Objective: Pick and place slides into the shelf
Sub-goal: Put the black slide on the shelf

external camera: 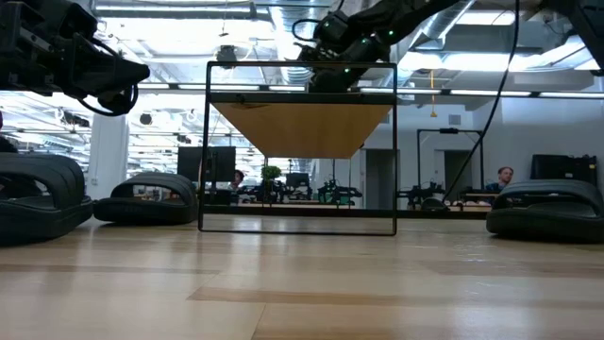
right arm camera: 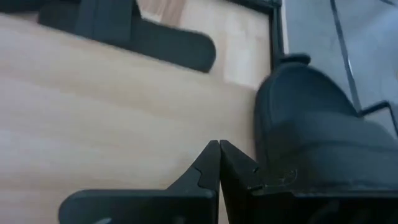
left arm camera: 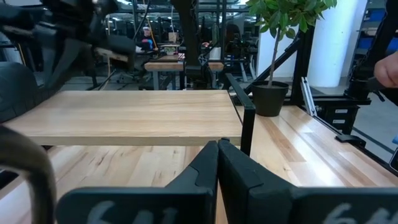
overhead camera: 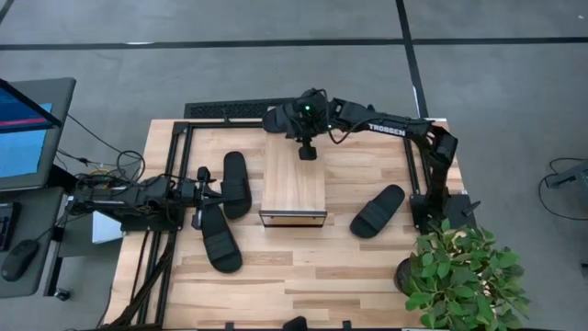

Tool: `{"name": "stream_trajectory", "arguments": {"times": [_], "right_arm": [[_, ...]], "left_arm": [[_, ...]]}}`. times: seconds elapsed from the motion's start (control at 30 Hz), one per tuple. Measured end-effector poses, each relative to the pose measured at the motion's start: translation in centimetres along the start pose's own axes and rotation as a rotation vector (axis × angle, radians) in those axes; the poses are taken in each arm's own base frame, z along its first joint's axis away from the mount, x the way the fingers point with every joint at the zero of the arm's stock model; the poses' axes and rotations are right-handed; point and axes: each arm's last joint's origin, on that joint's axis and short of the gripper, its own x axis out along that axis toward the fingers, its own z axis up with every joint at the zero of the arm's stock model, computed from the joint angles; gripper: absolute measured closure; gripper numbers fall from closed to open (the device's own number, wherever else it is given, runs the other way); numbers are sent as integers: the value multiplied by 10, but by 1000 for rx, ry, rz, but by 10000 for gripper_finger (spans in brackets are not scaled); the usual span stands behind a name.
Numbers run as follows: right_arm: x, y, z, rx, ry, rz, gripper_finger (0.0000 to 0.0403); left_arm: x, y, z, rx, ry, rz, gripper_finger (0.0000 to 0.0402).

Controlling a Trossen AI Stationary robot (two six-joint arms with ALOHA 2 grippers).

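The light-wood shelf (overhead camera: 294, 179) (external camera: 302, 127) stands mid-table. Two black slides (overhead camera: 237, 184) (overhead camera: 220, 241) lie flat to its left, and a third (overhead camera: 378, 211) (external camera: 547, 206) lies to its right. A fourth slide (right arm camera: 311, 130) sits by the shelf's far end, partly under the right arm. My right gripper (overhead camera: 308, 152) (right arm camera: 219, 146) is shut and hangs just above the far part of the shelf's top. My left gripper (overhead camera: 213, 195) (left arm camera: 217, 146) is shut. It is raised to shelf-top height between the two left slides and points at the shelf.
A potted plant (overhead camera: 464, 271) stands at the table's near right corner beside the right arm's base. Black frame rails (overhead camera: 170, 184) run along the table's left side. A monitor (overhead camera: 28, 129) sits off the left edge. People sit in the room behind (external camera: 505, 175).
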Motion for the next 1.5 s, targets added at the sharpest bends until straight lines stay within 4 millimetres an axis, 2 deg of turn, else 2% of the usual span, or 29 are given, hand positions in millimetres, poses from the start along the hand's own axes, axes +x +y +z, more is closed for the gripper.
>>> {"name": "stream_trajectory", "arguments": {"times": [0.23,1.0,1.5], "right_arm": [[18,-5,-9,22,-9,0,403],[14,-22,-8,13,-45,-150,403],[17,-13,-6,2,-14,-104,403]], "left_arm": [[0,0,0,-3,1,0,401],[0,0,0,0,0,-1,401],[0,0,0,-5,0,0,401]]}}
